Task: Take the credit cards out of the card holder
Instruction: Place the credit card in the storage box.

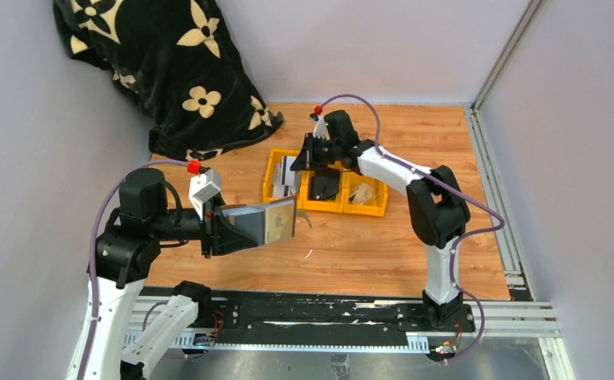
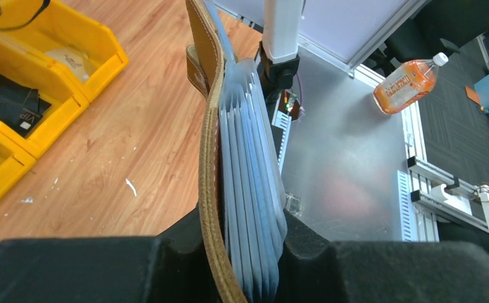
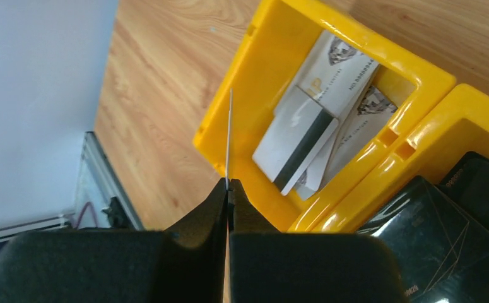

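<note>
Your L gripper was clenched on the card holder, which hung off the table in front of the L arm, near the yellow bins but not touching them. In the L wrist view the holder's brown leather edge ran up from btwn the fingers, w/ grey-blue pockets fanned out just beside it on the right. Your R gripper was pinched tight on a credit card, seen edge-on as a thin line standing up from the fingertips. It sat over the right side of the left bin. That bin already had light cards lying flat in it, one showing a dark stripe. The middle bin held black cards. The right bin had sth pale in it, too small to tell what. A black blanket w/ cream flowers was heaped at the far-left corner. An orange bottle stood on the grey metal surface beyond the table edge.
</note>
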Motion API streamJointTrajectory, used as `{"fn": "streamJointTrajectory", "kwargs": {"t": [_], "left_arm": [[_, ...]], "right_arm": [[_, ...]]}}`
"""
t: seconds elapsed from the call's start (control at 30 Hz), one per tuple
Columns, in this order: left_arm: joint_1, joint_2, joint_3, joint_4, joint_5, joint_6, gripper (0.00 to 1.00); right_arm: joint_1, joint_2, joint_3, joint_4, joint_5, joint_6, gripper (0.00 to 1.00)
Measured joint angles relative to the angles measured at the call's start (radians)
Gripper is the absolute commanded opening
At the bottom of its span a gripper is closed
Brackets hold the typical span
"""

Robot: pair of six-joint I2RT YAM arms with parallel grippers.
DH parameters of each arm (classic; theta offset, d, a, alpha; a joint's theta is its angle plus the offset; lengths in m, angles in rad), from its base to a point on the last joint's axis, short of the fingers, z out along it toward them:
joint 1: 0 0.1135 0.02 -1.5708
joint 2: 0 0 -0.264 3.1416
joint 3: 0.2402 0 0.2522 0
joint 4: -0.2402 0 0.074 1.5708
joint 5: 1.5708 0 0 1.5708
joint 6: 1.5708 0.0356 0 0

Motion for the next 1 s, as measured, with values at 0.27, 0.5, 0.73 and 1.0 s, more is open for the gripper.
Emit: {"fn": "streamJointTrajectory", "kwargs": {"t": [0.27, 0.5, 0.73, 1.0], "left_arm": [[0.0, -0.006, 0.015, 0.0, 0.014, -0.012, 0.0], [0.0, -0.007, 0.016, 0.0, 0.023, -0.015, 0.0], [0.0, -0.007, 0.031, 0.0, 0.041, -0.016, 0.0], [0.0, -0.006, 0.033, 0.0, 0.047, -0.015, 0.0]], "right_arm": [[0.071, 0.13, 0.127, -0.116, 0.17, -0.031, 0.0], [0.115, 0.175, 0.162, -0.144, 0.264, -0.022, 0.19], [0.133, 0.17, 0.162, -0.15, 0.348, -0.008, 0.36], [0.133, -0.04, 0.085, -0.189, 0.424, -0.039, 0.72]]}}
